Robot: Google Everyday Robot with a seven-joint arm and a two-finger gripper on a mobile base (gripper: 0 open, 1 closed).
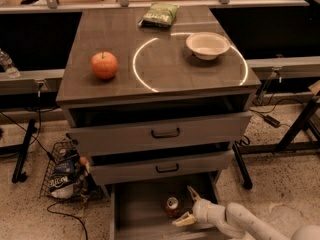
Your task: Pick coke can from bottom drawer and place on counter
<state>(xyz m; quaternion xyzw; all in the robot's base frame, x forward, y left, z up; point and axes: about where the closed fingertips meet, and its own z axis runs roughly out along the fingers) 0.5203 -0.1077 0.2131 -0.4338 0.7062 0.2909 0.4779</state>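
The beige two-finger end effector (186,207) is seen low inside the pulled-out grey-brown wooden bottom drawer (137,209), toward its right side. Its fingers are spread wide and nothing is gripped. The small red coke can (172,206) with a silver top stands upright on the drawer floor, just left of the gap between the fingers; whether a fingertip touches it cannot be told. The white robot arm (240,221) is cut off by the lower picture edge, and the drawer's front is cropped too. Bare drawer floor is left open to the can's left. Above, the middle drawer (160,168) and top drawer (165,133), both with black handles, are pulled out slightly. On the dark wood-grain bench (170,69) a bright white ring (134,66) is marked. A red-orange apple (104,65) sits left of it, a white bowl (207,45) sits on its right arc, and a green bag (159,15) lies near the rear edge.
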